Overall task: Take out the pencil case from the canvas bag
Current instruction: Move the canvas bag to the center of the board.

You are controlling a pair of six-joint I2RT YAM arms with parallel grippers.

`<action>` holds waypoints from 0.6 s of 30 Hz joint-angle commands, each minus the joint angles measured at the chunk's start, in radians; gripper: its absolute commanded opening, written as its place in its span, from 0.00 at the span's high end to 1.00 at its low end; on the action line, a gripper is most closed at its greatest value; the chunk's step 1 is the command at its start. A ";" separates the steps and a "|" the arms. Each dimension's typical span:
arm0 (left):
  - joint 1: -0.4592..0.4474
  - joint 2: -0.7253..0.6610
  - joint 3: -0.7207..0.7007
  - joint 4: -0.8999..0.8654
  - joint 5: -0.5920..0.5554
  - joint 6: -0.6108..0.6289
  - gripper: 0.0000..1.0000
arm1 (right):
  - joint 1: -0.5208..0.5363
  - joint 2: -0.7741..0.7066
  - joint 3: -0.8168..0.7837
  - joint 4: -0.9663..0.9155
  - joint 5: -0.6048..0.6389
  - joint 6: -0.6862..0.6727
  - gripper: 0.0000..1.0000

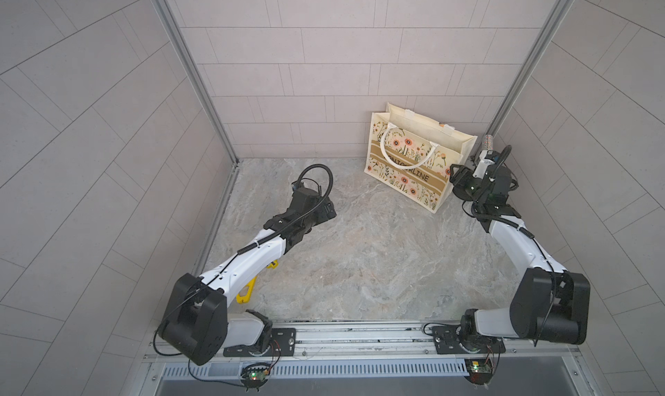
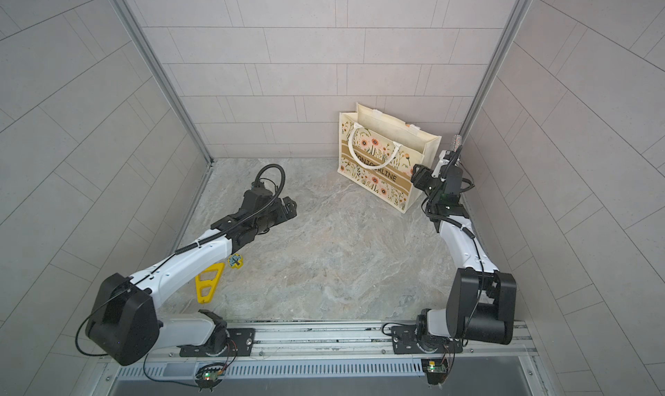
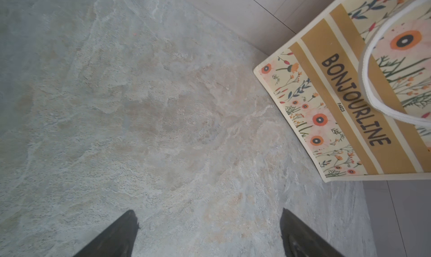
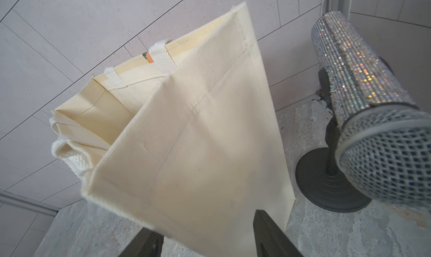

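At the far right of the grey marbled tabletop (image 1: 360,261) stands the cream, flower-printed canvas bag (image 1: 410,164) (upright, mouth open). Our right gripper (image 4: 203,223) straddles its plain side panel, whether pinching we cannot tell; our left gripper (image 3: 208,211) gapes wide.

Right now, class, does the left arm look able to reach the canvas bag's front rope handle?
Probably yes. The left gripper is open over bare floor, with nothing between it and the canvas bag, whose rope handle hangs on the facing side. The right gripper sits at the bag's end panel.
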 commanded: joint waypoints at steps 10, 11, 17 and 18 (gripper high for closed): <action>0.002 -0.013 -0.008 0.071 0.128 0.070 0.00 | -0.010 0.084 0.102 -0.032 -0.068 -0.110 0.48; 0.002 -0.012 -0.007 0.071 0.132 0.068 0.00 | -0.010 0.093 0.107 -0.030 -0.080 -0.111 0.51; 0.002 -0.014 -0.008 0.066 0.131 0.074 0.00 | -0.010 0.112 0.106 0.013 -0.120 -0.107 0.64; 0.002 -0.014 -0.007 0.066 0.131 0.074 0.00 | -0.010 0.109 0.102 0.015 -0.117 -0.108 0.68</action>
